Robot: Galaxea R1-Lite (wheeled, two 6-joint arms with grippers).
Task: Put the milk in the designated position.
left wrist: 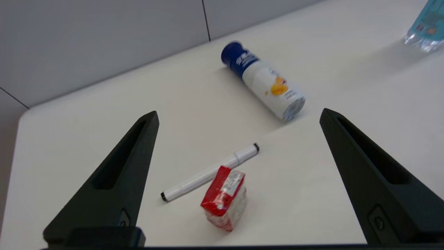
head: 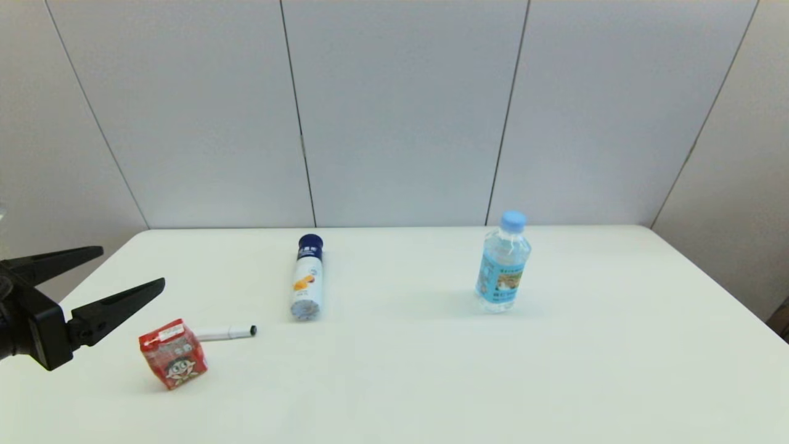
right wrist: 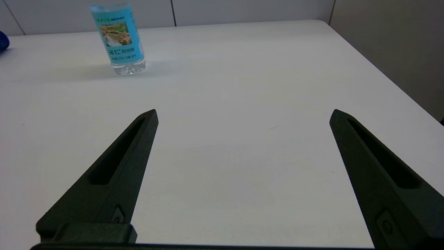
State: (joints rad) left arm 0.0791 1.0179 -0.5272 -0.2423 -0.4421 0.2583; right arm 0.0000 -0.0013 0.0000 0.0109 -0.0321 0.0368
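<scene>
The milk (head: pixel 173 353), a small red carton with a white cartoon face, stood tilted on the white table (head: pixel 431 370) in the lower left of the head view. A white marker (head: pixel 225 333) lay just behind it, apparently touching its upper edge. The left gripper (head: pixel 120 274) hovered at the left edge of that frame, above and beside the carton, fingers spread wide and holding nothing. Near the frame's centre a white bottle with a dark blue cap (head: pixel 307 279) lay on its side; right of centre a clear water bottle (head: pixel 503 264) stood upright. The right gripper (right wrist: pixel 242 114), seen only in its wrist view, was spread apart over bare table.
</scene>
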